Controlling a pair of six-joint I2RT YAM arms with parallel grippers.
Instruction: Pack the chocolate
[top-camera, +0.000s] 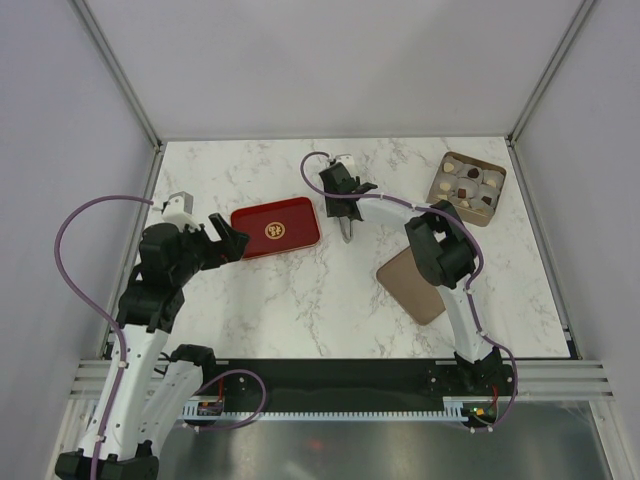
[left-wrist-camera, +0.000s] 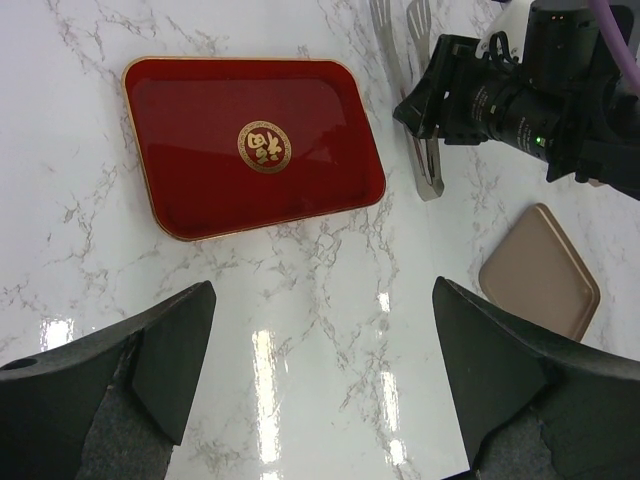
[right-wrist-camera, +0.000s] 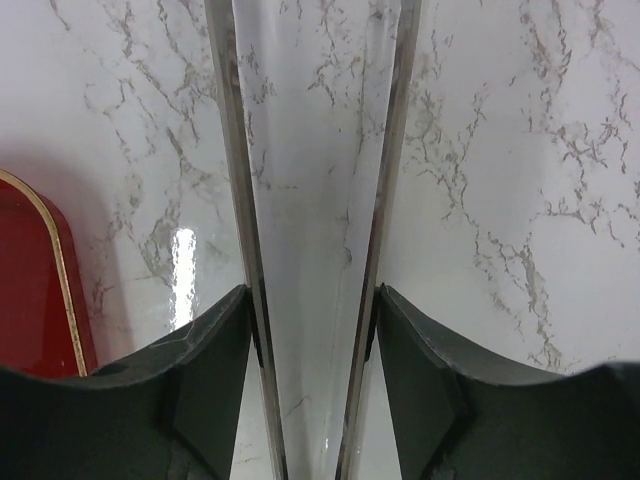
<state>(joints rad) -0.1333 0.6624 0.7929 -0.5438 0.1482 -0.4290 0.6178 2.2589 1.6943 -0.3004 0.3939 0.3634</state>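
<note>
Chocolate (top-camera: 467, 187): cream and dark pieces, seated in the compartments of a brown box (top-camera: 447, 160) at the far right corner of the worktop.
Right gripper (top-camera: 345, 208): clamped on metal tongs (top-camera: 345, 230), held mid-worktop just beside a red tray (top-camera: 276, 228); tong blades apart.
Left gripper (top-camera: 230, 238): spread wide, nothing held, towards the left edge.
Brown lid (top-camera: 412, 283): laid flat, nearer the right edge.
</note>
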